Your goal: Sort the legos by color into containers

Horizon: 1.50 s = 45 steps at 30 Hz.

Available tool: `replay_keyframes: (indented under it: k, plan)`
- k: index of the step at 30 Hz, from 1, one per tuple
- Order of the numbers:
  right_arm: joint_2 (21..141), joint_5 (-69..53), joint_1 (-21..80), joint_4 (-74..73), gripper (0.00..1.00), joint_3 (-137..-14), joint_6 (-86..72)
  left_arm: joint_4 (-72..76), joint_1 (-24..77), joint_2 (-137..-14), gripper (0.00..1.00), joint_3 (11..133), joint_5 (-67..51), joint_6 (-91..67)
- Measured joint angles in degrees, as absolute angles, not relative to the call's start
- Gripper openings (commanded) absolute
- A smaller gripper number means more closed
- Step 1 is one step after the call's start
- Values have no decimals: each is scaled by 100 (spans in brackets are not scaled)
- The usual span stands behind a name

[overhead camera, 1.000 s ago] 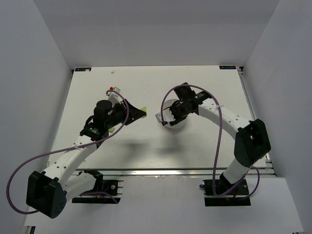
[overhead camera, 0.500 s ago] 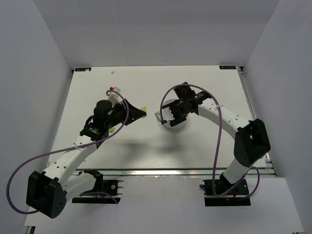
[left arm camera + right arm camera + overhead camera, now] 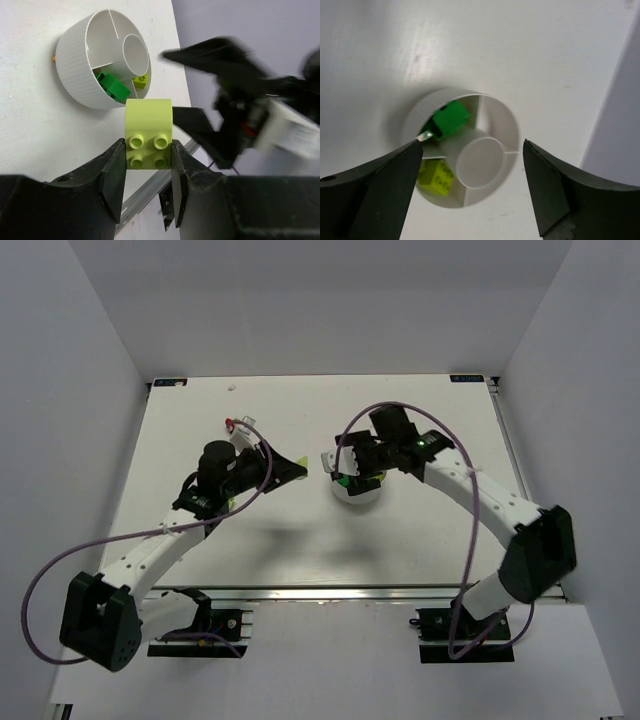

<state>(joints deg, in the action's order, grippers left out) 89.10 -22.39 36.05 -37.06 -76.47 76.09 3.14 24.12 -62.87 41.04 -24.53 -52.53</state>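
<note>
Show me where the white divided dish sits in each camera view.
Top external: dish, just right of centre.
Left wrist: dish, upper left, beyond the lime brick in the left gripper.
Right wrist: dish, centre, below the open right gripper.
Shared landmark: dark green brick inside it, in both wrist views.

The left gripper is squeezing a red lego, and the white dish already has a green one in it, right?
Not quite. The left gripper is squeezing a lime lego, not a red one, as the left wrist view shows. The white dish does already have a green lego in it.
</note>
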Motion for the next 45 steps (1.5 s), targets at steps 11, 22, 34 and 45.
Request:
replay_keyframes:
  k: [11,22,34,45]
  plan:
    - [7216,-2366,3057,-1673,0,-6689,5030,773,2412,-8333,6,5140,-3181,-5098]
    - [7242,-2869,2239,-1911,0,-6521,3656,714,2506,-9994,17,6724,-3463,-4563]
    - [7249,-3151,1986,-1957,0,-6351,3247,143,2646,-10868,32,7581,-3492,-4165]
    - [7269,-3236,1905,-1955,0,-6311,3157,-71,2703,-11201,45,7690,-3494,-4036]
